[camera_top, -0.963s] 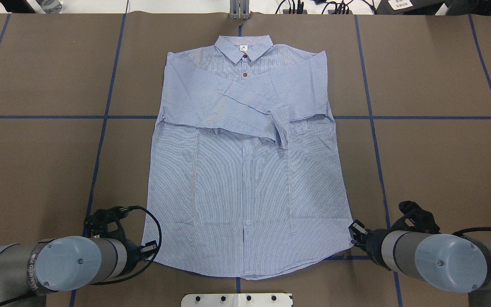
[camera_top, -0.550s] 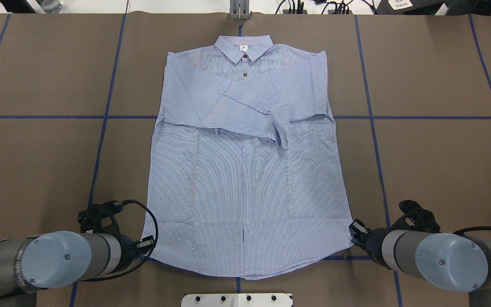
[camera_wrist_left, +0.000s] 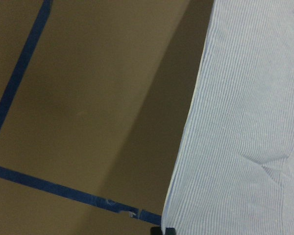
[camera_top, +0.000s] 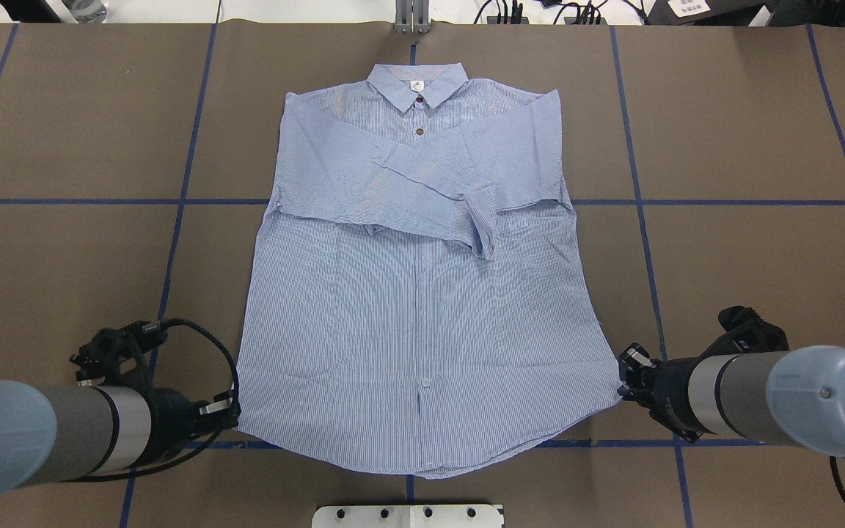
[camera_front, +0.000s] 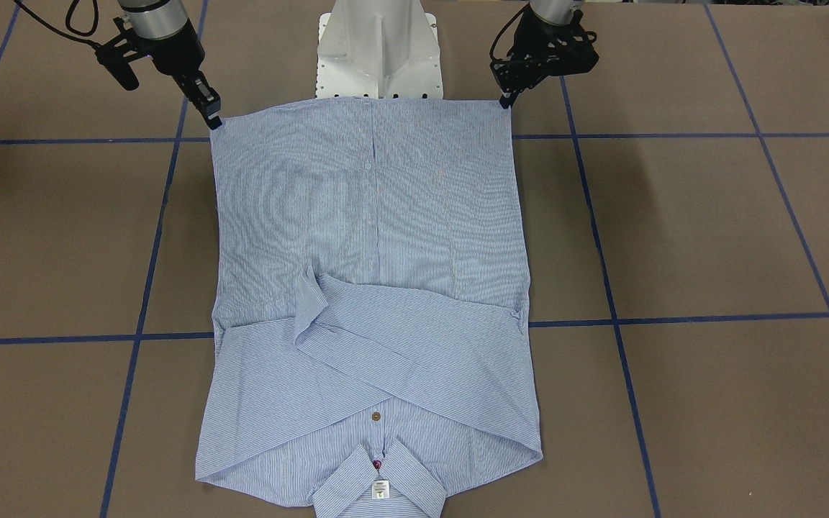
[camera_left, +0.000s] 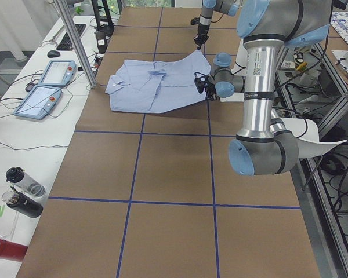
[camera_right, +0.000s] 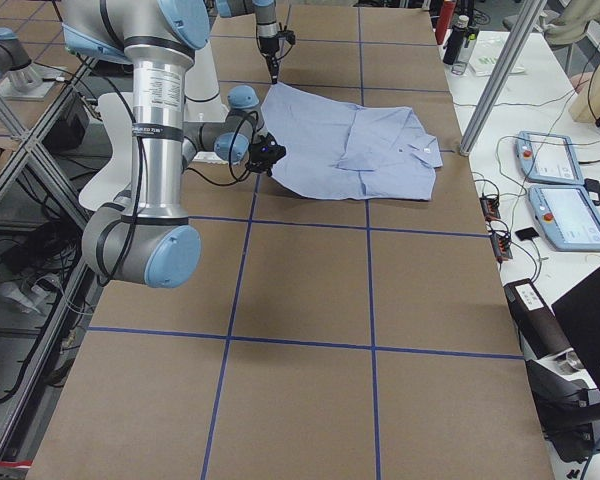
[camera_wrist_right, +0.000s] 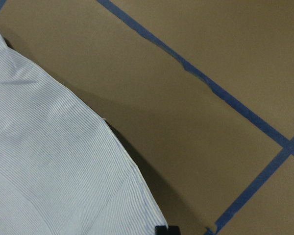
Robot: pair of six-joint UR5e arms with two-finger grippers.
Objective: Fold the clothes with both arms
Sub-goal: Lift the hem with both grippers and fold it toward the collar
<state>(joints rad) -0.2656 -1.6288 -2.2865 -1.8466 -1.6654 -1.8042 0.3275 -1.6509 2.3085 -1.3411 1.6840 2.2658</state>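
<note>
I see the table [camera_top: 760, 147] carrying the shirt [camera_top: 422, 315], front up, sleeves crossed over the chest, collar at the far edge and hem nearest the robot. The left gripper [camera_top: 230, 412] is clamped on the hem's left corner. The right gripper [camera_top: 623, 381] is clamped on the hem's right corner. Both corners sit slightly raised off the table.

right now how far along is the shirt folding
Done: both sleeves lie crossed over the chest of the striped button shirt. In hand: the left gripper and right gripper each pinch a hem corner, raised off the table with shadow beneath. Left: carrying the hem up to the collar; the body lies unfolded at full length.
</note>
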